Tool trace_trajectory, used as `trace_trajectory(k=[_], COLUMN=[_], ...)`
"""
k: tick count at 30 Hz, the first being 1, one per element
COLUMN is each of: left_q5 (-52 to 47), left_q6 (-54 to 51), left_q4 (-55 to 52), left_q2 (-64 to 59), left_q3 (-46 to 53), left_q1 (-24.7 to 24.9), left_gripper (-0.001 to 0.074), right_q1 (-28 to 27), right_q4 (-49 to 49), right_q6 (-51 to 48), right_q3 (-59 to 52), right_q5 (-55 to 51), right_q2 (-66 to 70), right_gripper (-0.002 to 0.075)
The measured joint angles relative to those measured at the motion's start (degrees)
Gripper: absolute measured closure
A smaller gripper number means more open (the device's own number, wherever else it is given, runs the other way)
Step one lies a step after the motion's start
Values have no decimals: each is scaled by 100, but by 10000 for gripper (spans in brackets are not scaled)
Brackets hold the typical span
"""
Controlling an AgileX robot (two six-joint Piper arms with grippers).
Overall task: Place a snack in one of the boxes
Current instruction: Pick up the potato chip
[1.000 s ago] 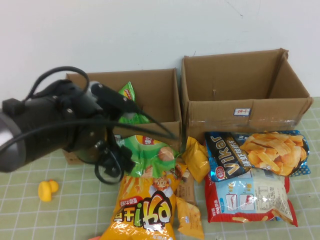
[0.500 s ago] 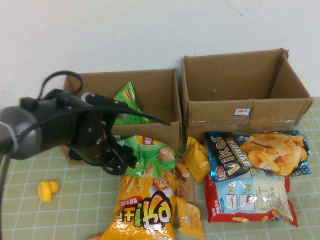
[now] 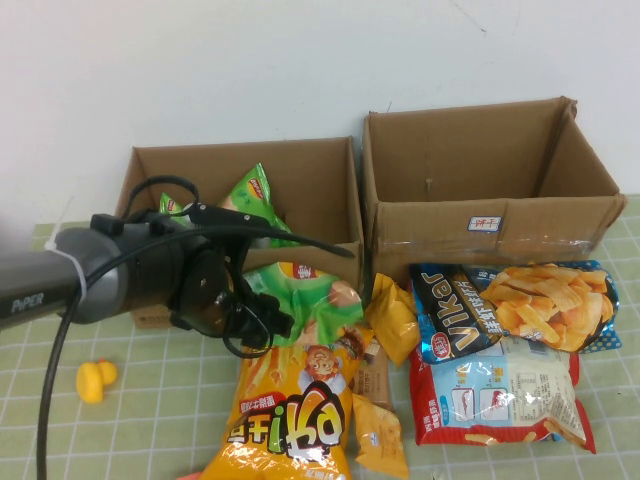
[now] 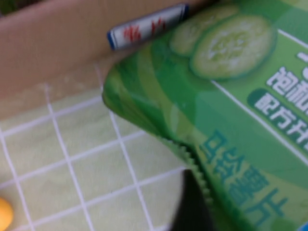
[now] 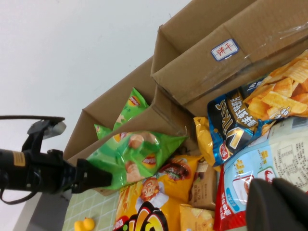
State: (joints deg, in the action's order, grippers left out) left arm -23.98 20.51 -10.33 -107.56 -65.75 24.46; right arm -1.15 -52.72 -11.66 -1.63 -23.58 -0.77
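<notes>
I work in what looks like a lab or test room, not a home or shop. A bare white wall (image 3: 250, 60) stands behind my table (image 3: 60, 440), which wears a pale green gridded mat. Two plain cardboard boxes (image 3: 300, 190) sit at the far edge, the right one (image 3: 480, 190) with a small printed label. Snack bags (image 3: 510, 310) lie in a staged heap before them, and a yellow toy duck (image 3: 95, 380) sits near the left edge.
</notes>
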Motion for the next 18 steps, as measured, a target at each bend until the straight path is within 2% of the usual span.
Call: trace_trajectory(k=[3,6,8,11,18], left_q5=[238,512,561,474,-93], left_q6=[51,99,110,98,-400], left_q4=[-126,-293,-307,-317,-355], left_q2=[-20,-25,-25,45,1005], left_q3=[0,0,0,0,0], left_q1=[0,0,0,0,0], left_gripper=[379,573,656,706,721], right_q1=[0,0,0,0,0], right_q4=[0,-9,-9,-9,-22], right_q6=[0,-4,-4,-4,-4], right_q3=[0,0,0,0,0], right_q5=[0,0,-11,-11,-11], right_q2=[0,0,0,0,0], right_gripper=[728,728,728,728,728])
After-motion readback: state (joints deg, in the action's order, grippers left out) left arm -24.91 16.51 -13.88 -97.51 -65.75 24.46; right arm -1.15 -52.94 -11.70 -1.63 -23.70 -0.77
